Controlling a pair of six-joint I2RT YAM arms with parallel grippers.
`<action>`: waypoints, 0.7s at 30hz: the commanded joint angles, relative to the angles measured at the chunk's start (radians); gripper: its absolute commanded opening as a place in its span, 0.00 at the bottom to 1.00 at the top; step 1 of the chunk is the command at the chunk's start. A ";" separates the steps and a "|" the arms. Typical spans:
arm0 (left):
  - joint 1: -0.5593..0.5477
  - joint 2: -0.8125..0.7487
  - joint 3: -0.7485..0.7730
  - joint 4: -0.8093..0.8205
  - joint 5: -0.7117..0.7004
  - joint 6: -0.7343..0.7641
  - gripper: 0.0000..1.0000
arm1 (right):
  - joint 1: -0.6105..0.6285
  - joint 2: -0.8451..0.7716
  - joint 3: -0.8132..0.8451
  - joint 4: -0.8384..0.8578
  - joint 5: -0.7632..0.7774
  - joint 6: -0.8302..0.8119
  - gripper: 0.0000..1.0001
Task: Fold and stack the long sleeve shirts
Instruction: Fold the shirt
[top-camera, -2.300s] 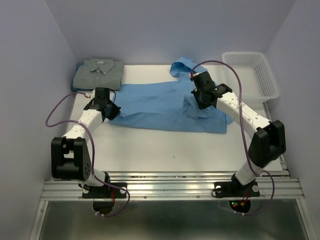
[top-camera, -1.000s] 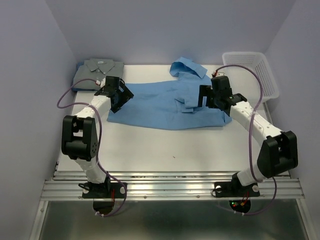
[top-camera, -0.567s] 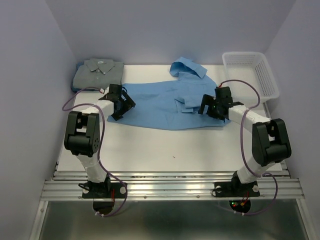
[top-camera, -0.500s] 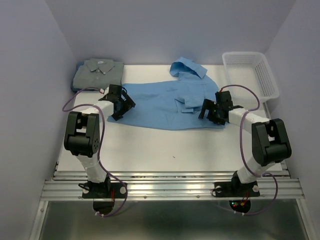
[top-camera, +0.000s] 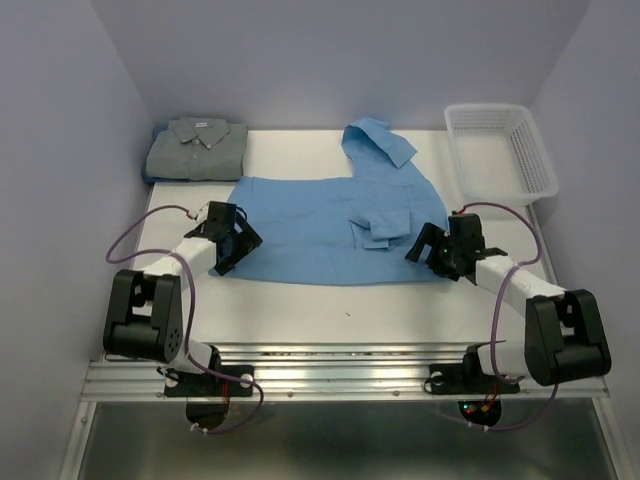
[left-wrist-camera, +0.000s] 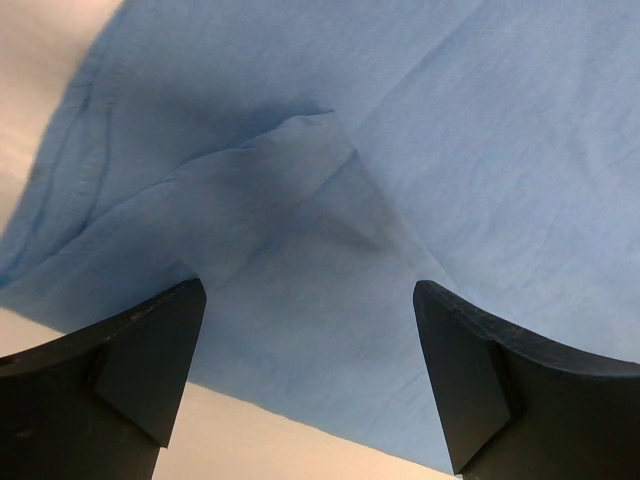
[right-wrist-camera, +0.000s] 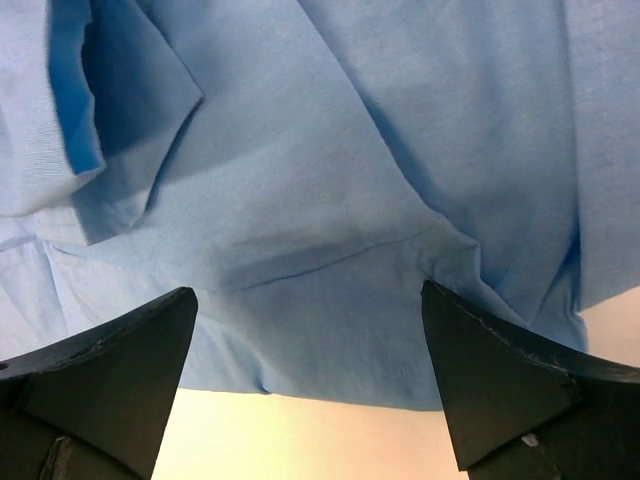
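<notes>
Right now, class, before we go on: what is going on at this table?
A robot is partway through folding shirts. A light blue shirt lies spread out on the table. The left gripper and right gripper are both open, poised over its near edge at either side, holding nothing. A grey-green shirt lies folded in the far left corner, and a white basket stands at the far right.

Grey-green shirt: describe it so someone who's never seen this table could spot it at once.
Look at the white table, then its far left corner, opposite the basket. The grey-green shirt lies there, collar toward the back wall. Unlike the blue shirt spread mid-table, it is folded into a compact rectangle.
</notes>
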 joint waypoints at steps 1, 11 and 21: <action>0.000 -0.115 -0.078 -0.180 -0.056 0.007 0.99 | -0.007 -0.087 -0.071 -0.254 -0.008 0.021 1.00; -0.236 -0.244 0.132 0.037 0.202 0.017 0.99 | -0.007 -0.220 0.090 -0.319 -0.056 -0.057 1.00; -0.520 0.122 0.285 0.338 0.432 -0.095 0.99 | -0.007 -0.207 0.061 -0.311 -0.065 -0.069 1.00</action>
